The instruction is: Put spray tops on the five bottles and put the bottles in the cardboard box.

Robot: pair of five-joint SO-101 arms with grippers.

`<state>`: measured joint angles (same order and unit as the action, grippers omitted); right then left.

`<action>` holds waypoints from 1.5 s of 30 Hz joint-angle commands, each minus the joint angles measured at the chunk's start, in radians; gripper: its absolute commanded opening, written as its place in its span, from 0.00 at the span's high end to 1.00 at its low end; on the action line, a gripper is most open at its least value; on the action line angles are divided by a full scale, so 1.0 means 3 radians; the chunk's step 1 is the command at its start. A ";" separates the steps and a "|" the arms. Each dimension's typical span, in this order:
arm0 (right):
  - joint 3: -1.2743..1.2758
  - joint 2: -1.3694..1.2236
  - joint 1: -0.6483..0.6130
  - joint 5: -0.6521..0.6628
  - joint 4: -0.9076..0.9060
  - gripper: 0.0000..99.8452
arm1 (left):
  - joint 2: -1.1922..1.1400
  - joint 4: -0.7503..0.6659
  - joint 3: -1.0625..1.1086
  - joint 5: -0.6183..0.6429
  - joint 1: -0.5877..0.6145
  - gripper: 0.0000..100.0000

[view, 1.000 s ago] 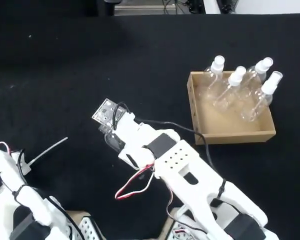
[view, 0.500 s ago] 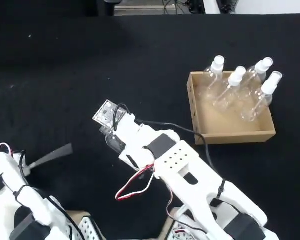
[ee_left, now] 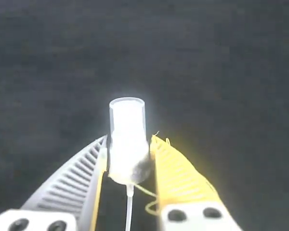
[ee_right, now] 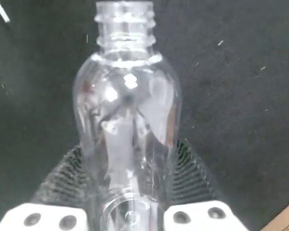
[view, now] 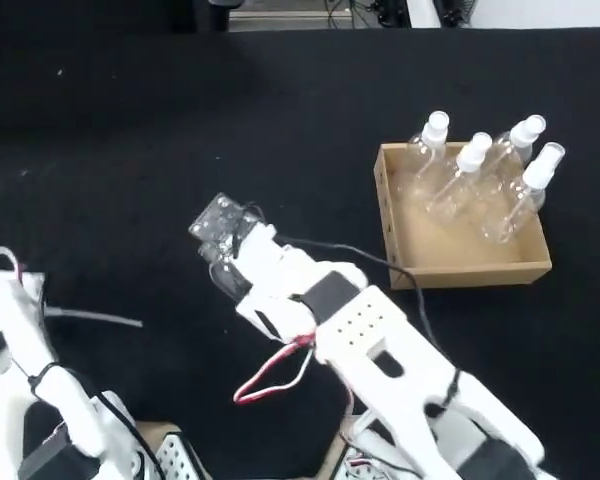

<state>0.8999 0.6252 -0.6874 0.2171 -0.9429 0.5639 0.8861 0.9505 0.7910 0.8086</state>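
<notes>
While left tool (ee_left: 128,140) pinches 1 spray top (ee_left: 127,122) at its tip, right tool (ee_right: 131,147) clasps 1 uncapped bottle (ee_right: 127,96).

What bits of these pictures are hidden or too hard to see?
Right wrist view: the picture edge cuts off the base of the bottle in the right end effector.
High view: that arm's wrist covers most of the bottle.
Left wrist view: the tube of the spray top, held by the left end effector, runs off the edge.
</notes>
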 commanded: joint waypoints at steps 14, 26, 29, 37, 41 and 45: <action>0.0734 0.1389 -0.0026 -0.0373 0.0593 0.99 | 0.0859 0.0900 -0.2867 -0.0409 -0.2232 0.95; 0.1271 0.2488 -0.0026 -0.0373 0.0752 0.99 | 0.0859 0.0680 -0.3035 -0.1171 -0.3071 0.95; 0.1307 0.2509 -0.0026 -0.0373 0.0772 0.99 | 0.0859 0.0670 -0.3041 -0.1171 -0.3189 0.95; 0.1322 0.2514 -0.0026 -0.0373 0.0757 0.99 | 0.0900 0.0113 -0.3041 -0.1422 -0.3240 0.95; 0.1322 0.2524 -0.0026 -0.0373 0.0757 0.99 | 0.0900 0.0430 -0.3138 -0.1580 -0.3358 0.95; 0.1322 0.2524 -0.0026 -0.0373 0.0762 0.99 | 0.0900 0.0742 -0.3373 -0.1575 -0.3491 0.95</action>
<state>1.3034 1.3525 -0.6889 0.1112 -0.7403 0.8048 1.0441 0.0499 0.3307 -0.1979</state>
